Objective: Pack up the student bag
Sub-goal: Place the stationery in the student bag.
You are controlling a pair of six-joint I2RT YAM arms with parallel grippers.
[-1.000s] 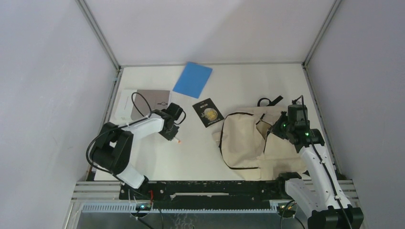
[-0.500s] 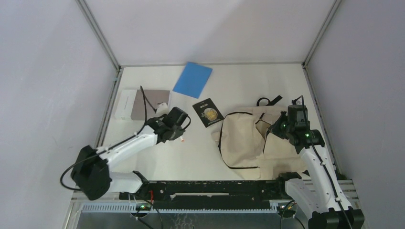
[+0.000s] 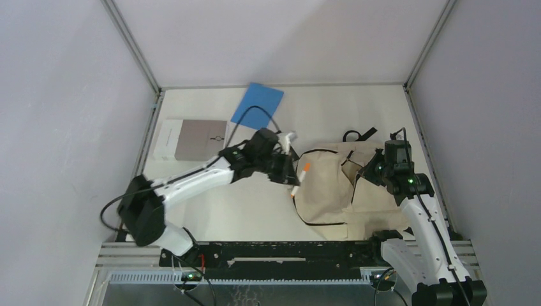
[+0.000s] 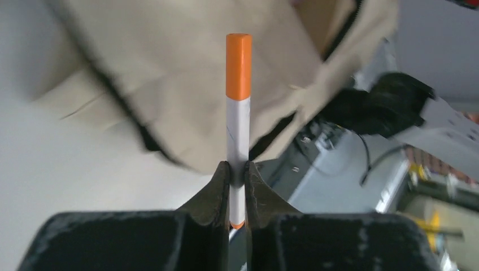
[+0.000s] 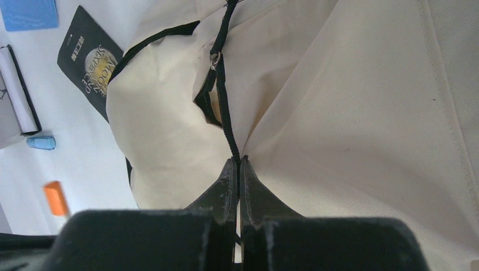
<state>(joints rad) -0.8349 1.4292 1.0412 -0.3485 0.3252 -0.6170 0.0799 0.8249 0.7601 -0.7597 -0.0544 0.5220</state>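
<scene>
The student bag (image 3: 328, 188), cream with black zipper lines, lies at the right of the table. My left gripper (image 3: 290, 173) is shut on a white marker with an orange cap (image 3: 301, 178) and holds it over the bag's left edge. In the left wrist view the marker (image 4: 238, 113) sticks out from the left gripper (image 4: 238, 172) towards the bag (image 4: 169, 68). My right gripper (image 5: 238, 164) is shut on the bag's black zipper edge (image 5: 229, 130), holding the fabric up beside a small gap. In the top view the right gripper (image 3: 371, 171) sits over the bag's middle.
A blue notebook (image 3: 257, 106) lies at the back. A grey and white booklet (image 3: 191, 139) lies at the left. A black booklet with a gold emblem (image 5: 87, 53) lies next to the bag. The bag's black strap loop (image 3: 359, 134) lies behind it.
My left arm has swung right across the table with the marker, from the left-centre to the bag's left edge. The right arm and bag have not moved.
</scene>
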